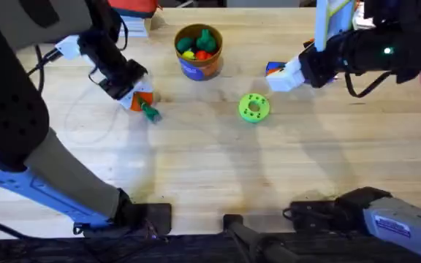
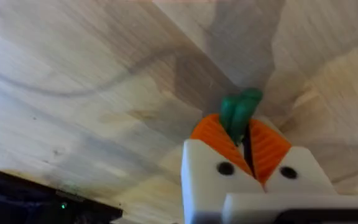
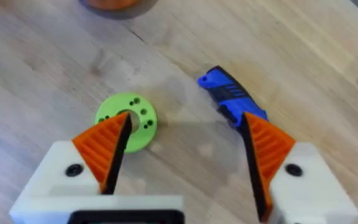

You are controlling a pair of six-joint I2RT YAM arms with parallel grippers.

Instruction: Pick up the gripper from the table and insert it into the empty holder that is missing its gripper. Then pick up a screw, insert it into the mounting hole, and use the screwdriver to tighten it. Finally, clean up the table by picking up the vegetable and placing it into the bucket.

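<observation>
The left end effector [image 1: 141, 101] sits low over the wooden surface [image 1: 210, 168] at the left of the overhead view, its orange pads [image 2: 211, 134] pressed together on the vegetable [image 1: 150, 112]. In the left wrist view the green vegetable [image 2: 240, 112] pokes out beyond the pad tips, above the bare wood. The bucket [image 1: 198, 52] stands well apart from it, toward the far middle of the surface, brown-orange with a blue label band, and it already holds red, yellow and green toy pieces. A green disc [image 1: 253, 107] with holes lies on the wood to the right of the bucket and nearer the arm bases. The right end effector [image 1: 280, 80] hangs at the right, near the disc, with its white fingers spread wide and gripping nothing. In the right wrist view the disc [image 3: 127, 119] lies just beyond one orange pad [image 3: 107, 146], and a blue tool [image 3: 230, 98] with a black grip lies on the wood by the other pad. The bucket's orange base [image 3: 114, 5] shows farther off in that view.
</observation>
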